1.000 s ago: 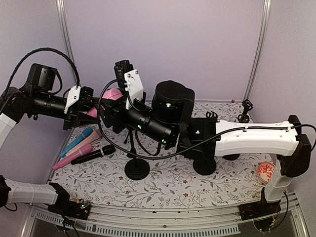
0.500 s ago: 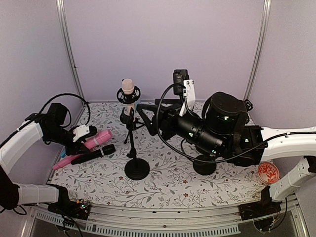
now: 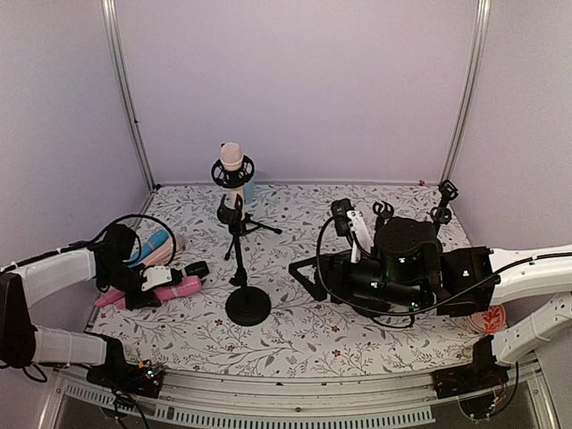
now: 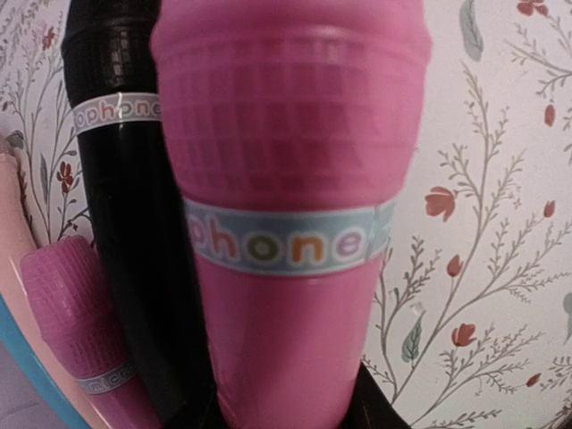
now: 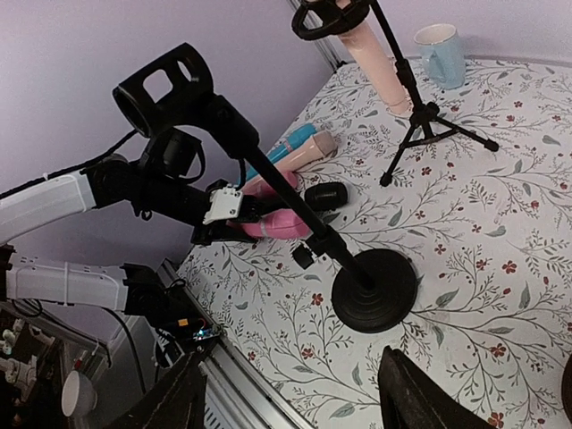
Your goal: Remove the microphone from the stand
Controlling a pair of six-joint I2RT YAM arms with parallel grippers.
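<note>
Placement is judged the step in hand: near the left edge of the table, the pink microphone [image 3: 186, 287] is clenched by the left gripper [image 3: 159, 288] and held low beside the black microphone [image 4: 134, 223]. Over the middle of the table, the right gripper [image 3: 302, 279] is spread wide, unladen. At mid-table, the clip [image 5: 165, 82] of the round-based stand [image 3: 248, 304] is seen bare. Next, a gentle release is called for. By the far edge, a cream microphone [image 3: 231, 158] is borne by a tripod stand [image 3: 237, 219].
</note>
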